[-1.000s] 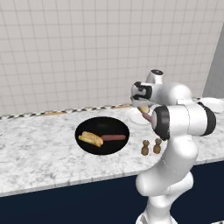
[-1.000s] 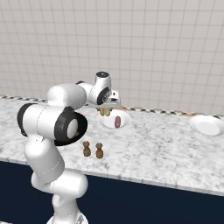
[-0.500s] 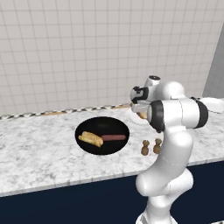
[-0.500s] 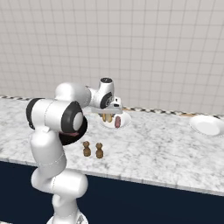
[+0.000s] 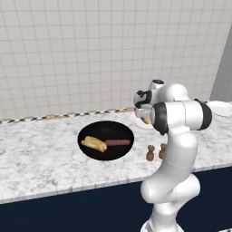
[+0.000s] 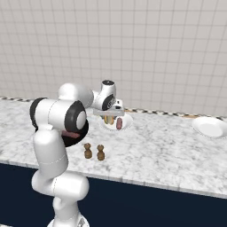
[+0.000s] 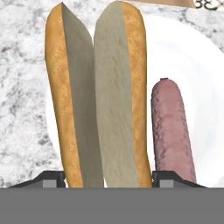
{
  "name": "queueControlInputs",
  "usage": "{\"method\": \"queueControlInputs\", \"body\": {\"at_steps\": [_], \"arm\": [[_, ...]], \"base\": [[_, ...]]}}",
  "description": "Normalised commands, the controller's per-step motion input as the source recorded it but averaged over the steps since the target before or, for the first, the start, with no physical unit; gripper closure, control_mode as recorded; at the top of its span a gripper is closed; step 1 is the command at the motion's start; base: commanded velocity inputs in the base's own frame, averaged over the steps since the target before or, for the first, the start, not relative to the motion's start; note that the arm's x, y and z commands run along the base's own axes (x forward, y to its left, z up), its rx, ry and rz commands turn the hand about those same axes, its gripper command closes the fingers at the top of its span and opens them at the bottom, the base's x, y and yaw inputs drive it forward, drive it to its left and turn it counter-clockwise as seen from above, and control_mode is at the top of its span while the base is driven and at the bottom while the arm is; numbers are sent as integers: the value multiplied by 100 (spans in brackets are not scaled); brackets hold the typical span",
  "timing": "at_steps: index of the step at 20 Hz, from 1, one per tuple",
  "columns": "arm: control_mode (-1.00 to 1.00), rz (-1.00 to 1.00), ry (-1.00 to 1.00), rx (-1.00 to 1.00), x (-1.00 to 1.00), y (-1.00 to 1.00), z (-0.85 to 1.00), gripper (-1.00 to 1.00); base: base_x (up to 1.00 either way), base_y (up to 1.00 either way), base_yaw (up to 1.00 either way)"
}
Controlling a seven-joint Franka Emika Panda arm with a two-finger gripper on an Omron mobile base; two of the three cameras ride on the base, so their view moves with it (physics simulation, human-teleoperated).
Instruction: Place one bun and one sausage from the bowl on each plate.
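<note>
The bun (image 7: 98, 96) between the tool's (image 7: 108, 180) fingertips is golden-tan outside with two pale grey-white cut faces opening into a narrow V; in the hand view its long axis runs straight away from the tool, near end down between the two dark tips, which sit against its crusts, so the tool is closed on the bun at a middling width. It hangs over the near white plate (image 7: 205, 87), beside the pinkish sausage (image 7: 172, 131) that lies on that plate, parallel to it. In the right base view the tool (image 6: 108, 119) stands over this plate (image 6: 126, 123). A second bun (image 5: 93, 143) and a darker sausage (image 5: 118, 142) lie in the black bowl (image 5: 90, 156) on the marble table (image 5: 36, 158), end to end across it. A second plate (image 6: 209, 127) lies well apart. Since a second ago the arm's elbow has shifted slightly while the tool stays over the plate, its width barely changed.
</note>
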Motion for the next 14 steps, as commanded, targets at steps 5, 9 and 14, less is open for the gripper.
{"method": "queueControlInputs", "body": {"at_steps": [5,9,14], "arm": [[-100,0,0,0,22,0,-20,100],[-100,0,0,0,22,0,-24,100],[-100,0,0,0,11,0,-9,-100]], "base": [[0,0,0],[0,0,0],[0,0,0]]}}
